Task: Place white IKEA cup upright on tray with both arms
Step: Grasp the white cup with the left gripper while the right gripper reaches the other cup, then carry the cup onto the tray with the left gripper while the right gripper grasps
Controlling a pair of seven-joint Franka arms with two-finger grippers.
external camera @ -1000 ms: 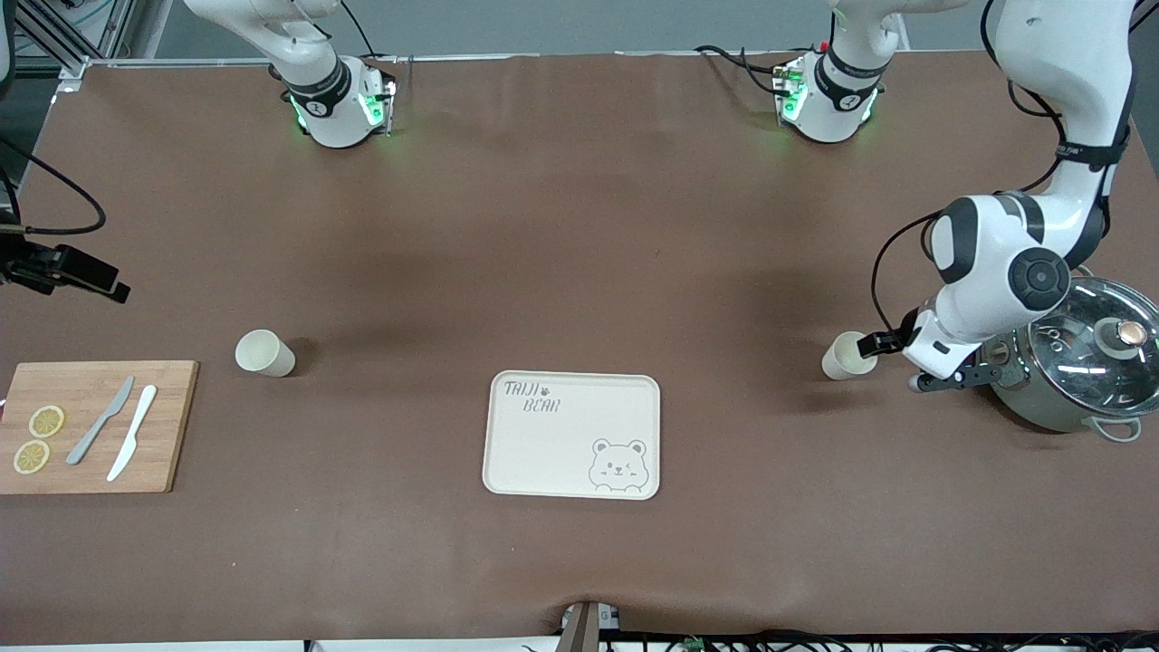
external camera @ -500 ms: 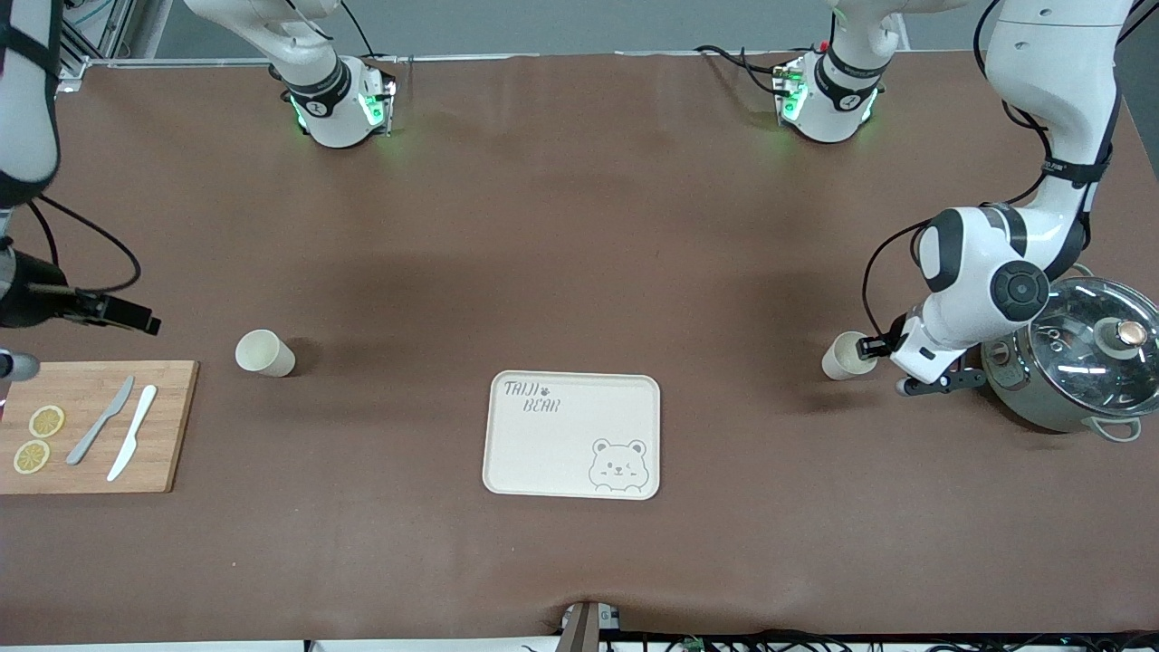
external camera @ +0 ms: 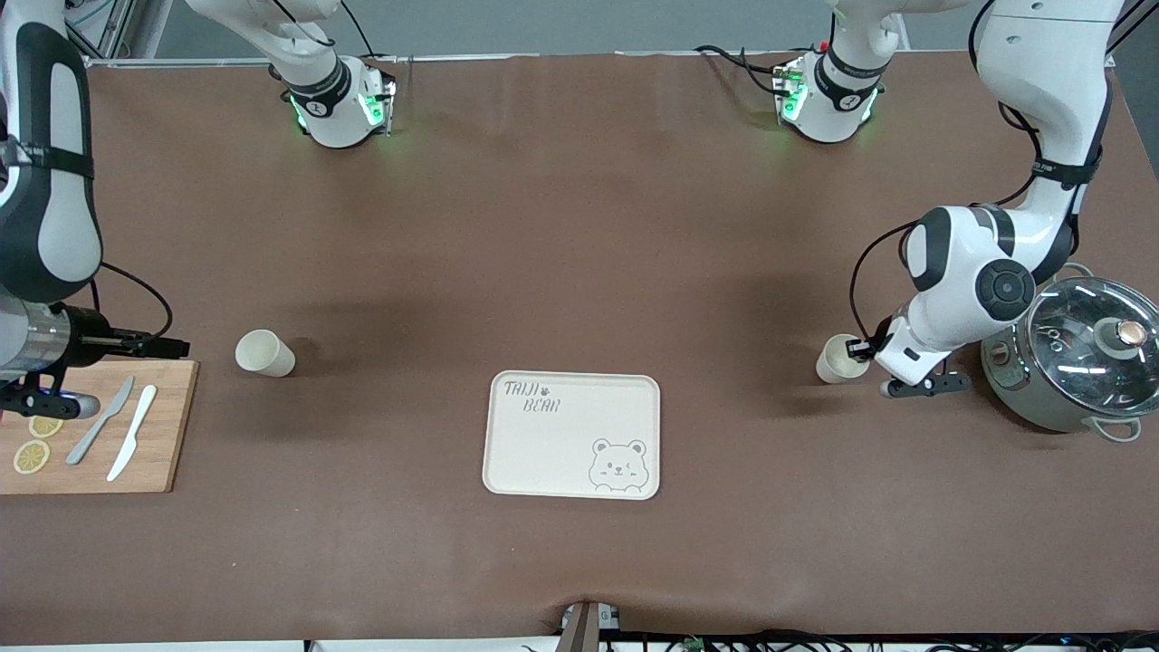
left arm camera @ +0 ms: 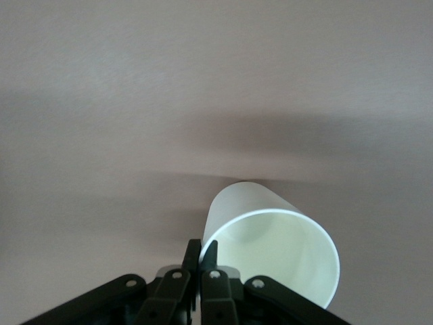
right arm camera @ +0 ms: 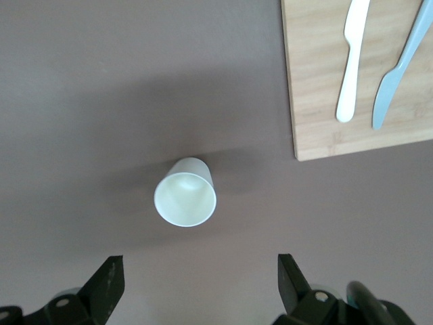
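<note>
The cream "TAIJI BEAR" tray (external camera: 572,453) lies in the middle of the table, nearer to the front camera. One white cup (external camera: 835,361) sits toward the left arm's end. My left gripper (external camera: 861,347) is shut on its rim, one finger inside and one outside; the cup (left arm camera: 270,250) and gripper (left arm camera: 201,250) also show in the left wrist view. A second white cup (external camera: 264,353) stands upright toward the right arm's end and shows in the right wrist view (right arm camera: 185,191). My right gripper (external camera: 136,376) is open and empty, up over the cutting board's edge beside this cup, in the right wrist view too (right arm camera: 199,284).
A wooden cutting board (external camera: 163,435) holds lemon slices (external camera: 32,455), a grey knife (external camera: 100,421) and a white knife (external camera: 132,444). A steel pot with a glass lid (external camera: 1082,362) stands close beside the left arm's wrist.
The right arm has swung in from the table's end, its gripper now beside the second cup. The left gripper and its cup have shifted slightly toward the tray.
</note>
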